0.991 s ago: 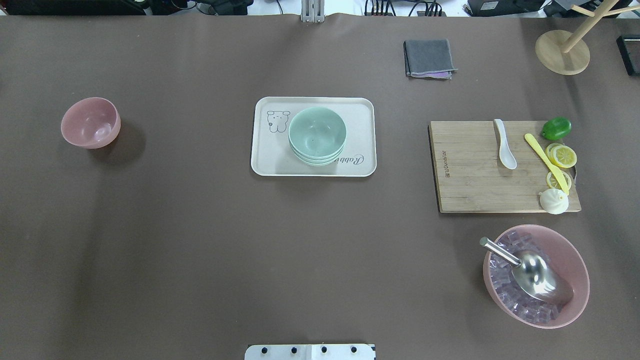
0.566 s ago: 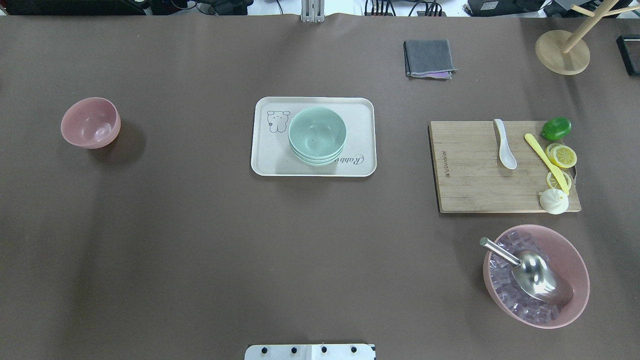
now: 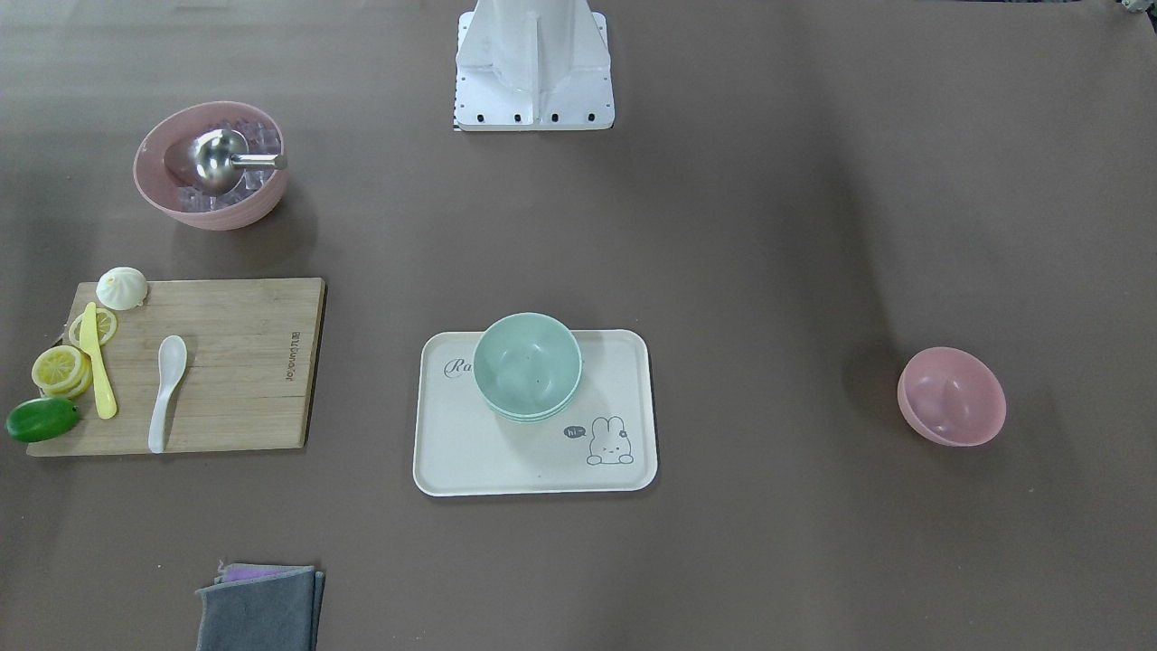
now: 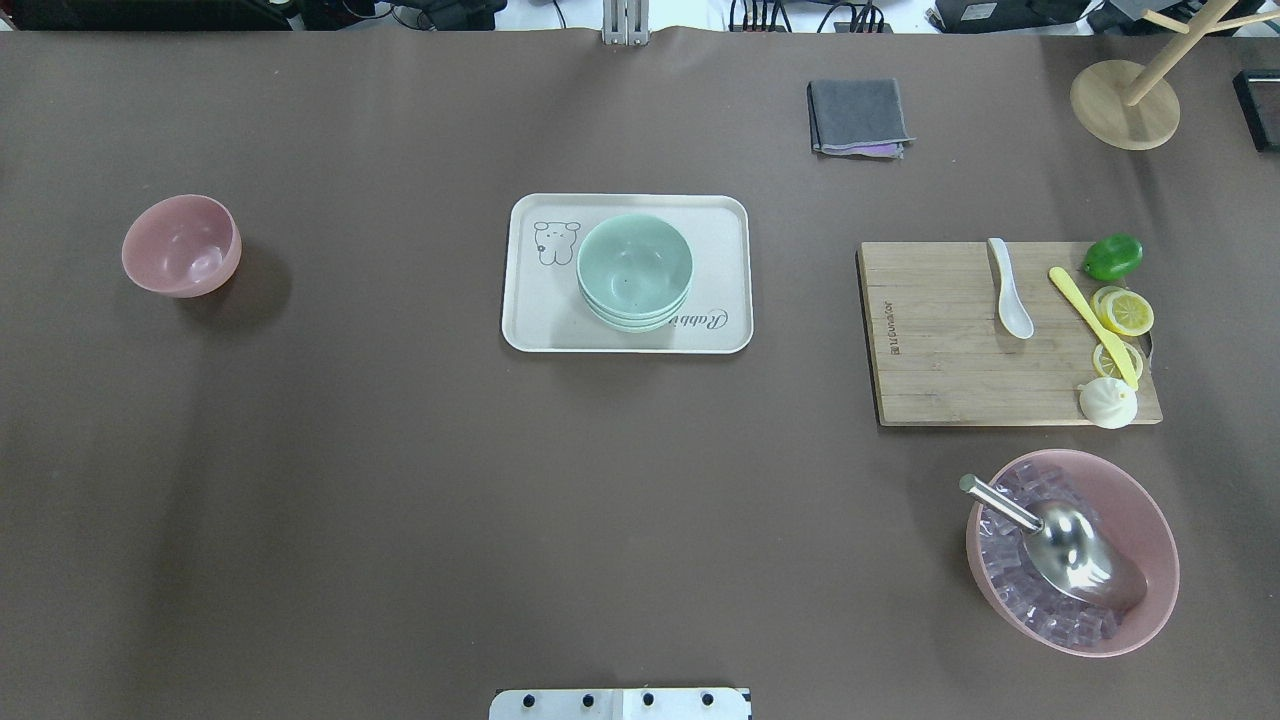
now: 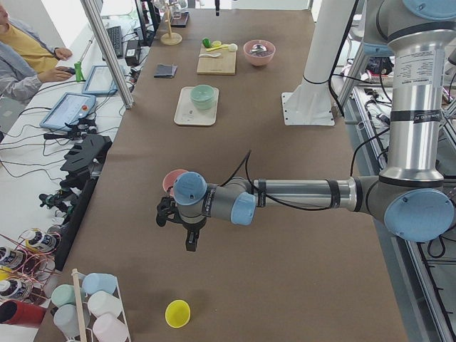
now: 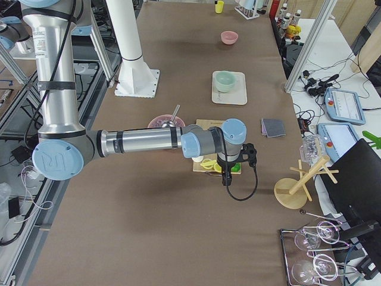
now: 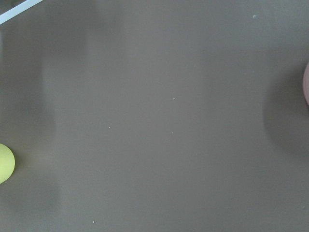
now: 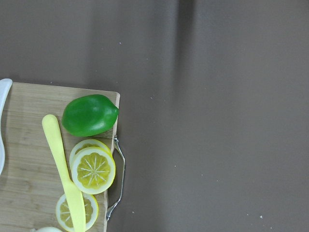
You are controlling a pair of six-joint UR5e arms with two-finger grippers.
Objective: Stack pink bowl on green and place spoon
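The small pink bowl (image 4: 181, 245) stands alone at the table's left, but at the right in the front view (image 3: 951, 396). Stacked green bowls (image 4: 634, 270) sit on a cream tray (image 4: 540, 320) at the centre. A white spoon (image 4: 1008, 287) lies on the wooden cutting board (image 4: 940, 350) at the right. My left gripper (image 5: 191, 242) shows only in the exterior left view, hovering near the pink bowl; I cannot tell its state. My right gripper (image 6: 225, 179) shows only in the exterior right view, above the board's outer end; I cannot tell its state.
On the board lie a yellow knife (image 4: 1092, 326), lemon slices (image 4: 1124, 311), a lime (image 4: 1112, 256) and a white bun (image 4: 1107, 402). A large pink bowl (image 4: 1150, 510) holds ice cubes and a metal scoop. A grey cloth (image 4: 858, 116) and wooden stand (image 4: 1124, 103) sit at the back.
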